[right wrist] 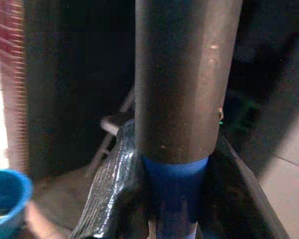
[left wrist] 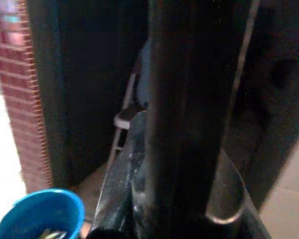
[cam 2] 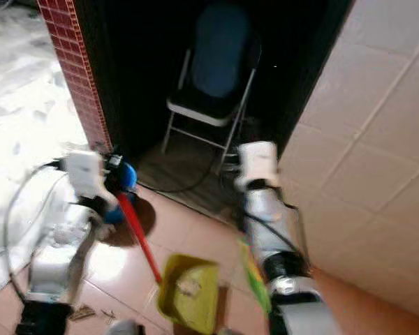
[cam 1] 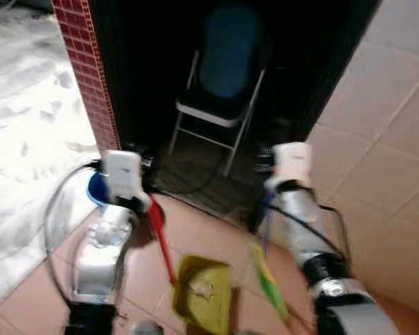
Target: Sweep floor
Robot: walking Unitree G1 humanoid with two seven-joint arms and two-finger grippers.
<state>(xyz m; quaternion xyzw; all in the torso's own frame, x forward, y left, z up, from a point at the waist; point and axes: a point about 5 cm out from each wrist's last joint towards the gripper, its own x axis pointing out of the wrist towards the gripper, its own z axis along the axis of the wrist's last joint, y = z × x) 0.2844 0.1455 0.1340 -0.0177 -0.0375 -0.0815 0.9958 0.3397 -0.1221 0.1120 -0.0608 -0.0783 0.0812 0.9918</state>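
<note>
Ahead, in the dark recess: folding chair (cam 1: 220, 84), red tile pillar (cam 1: 91, 77) to its left, blue bucket (cam 2: 126, 178) by the pillar. Left gripper (cam 1: 145, 202), jaws closed on red-handled yellow dustpan (cam 1: 202, 293); right gripper (right wrist: 172, 199) clamped on broom handle (right wrist: 184, 79). Beige tiled wall (cam 1: 384, 139) close right.

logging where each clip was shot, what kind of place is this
Probably a tiled entry or porch of a home beside a dark storage nook: terracotta floor tiles, a red brick-tiled pillar, a folding chair in the dark recess, and a blue bucket on the floor.
</note>
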